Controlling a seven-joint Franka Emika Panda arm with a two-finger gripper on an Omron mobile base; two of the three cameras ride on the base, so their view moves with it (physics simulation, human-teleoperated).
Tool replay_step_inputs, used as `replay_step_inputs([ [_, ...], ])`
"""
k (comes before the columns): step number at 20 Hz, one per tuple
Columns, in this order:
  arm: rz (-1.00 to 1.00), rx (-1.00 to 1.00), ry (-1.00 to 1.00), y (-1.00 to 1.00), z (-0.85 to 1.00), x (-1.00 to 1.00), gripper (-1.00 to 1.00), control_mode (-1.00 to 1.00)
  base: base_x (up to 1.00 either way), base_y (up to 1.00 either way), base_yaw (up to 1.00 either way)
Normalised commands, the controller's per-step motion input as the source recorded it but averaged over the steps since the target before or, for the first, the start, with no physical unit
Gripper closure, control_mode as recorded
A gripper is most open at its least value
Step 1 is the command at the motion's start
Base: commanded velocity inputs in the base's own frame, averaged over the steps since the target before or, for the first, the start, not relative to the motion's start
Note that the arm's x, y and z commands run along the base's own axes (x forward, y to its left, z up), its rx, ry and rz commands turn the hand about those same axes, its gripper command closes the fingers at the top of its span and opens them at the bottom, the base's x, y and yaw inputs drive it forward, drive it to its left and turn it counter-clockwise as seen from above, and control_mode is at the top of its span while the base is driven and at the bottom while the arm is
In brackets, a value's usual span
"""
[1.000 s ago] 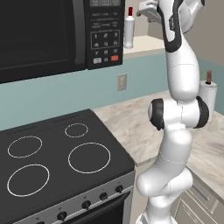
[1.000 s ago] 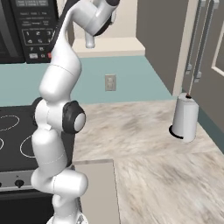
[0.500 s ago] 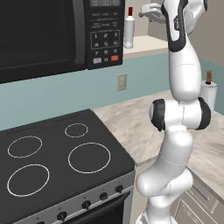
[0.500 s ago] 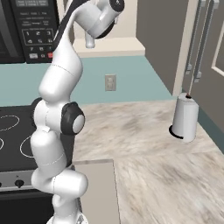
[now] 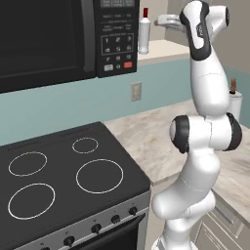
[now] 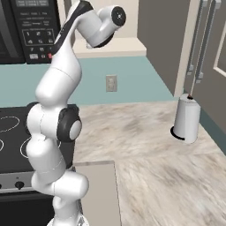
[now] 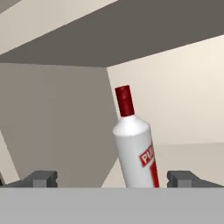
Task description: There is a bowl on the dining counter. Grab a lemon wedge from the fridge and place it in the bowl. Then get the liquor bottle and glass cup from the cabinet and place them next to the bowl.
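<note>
Liquor bottle (image 7: 134,144), white with a red cap and red label, stands upright on the cabinet shelf (image 5: 161,48), just to the right of the black microwave (image 5: 58,39) and above the counter beside the stove (image 5: 63,180). Over the last second the arm has lowered its raised wrist a little, and the end effector (image 7: 112,178) now lines up with the bottle: in the hand view the bottle's body sits between the two spread fingertips (image 7: 41,178), nearer the right one, not yet touched. The jaws stand wide apart and hold nothing. This looks like the approach for the bottle pick; the next move probably calls for easing forward, centring on the body, then closing. A paper towel roll (image 6: 187,118) stands on the counter (image 6: 145,150) to the far right.
</note>
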Motion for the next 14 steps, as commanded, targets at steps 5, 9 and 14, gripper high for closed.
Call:
replay_step_inputs([
  [5,0.00,0.00,-0.07,0.00,0.00,0.20,-1.00,-1.00,0.00,0.00,0.00],
  [9,0.00,0.00,-0.02,0.00,0.00,0.29,-1.00,-1.00,0.00,0.00,0.00],
  [14,0.00,0.00,0.00,0.00,0.00,0.30,-1.00,-1.00,0.00,0.00,0.00],
])
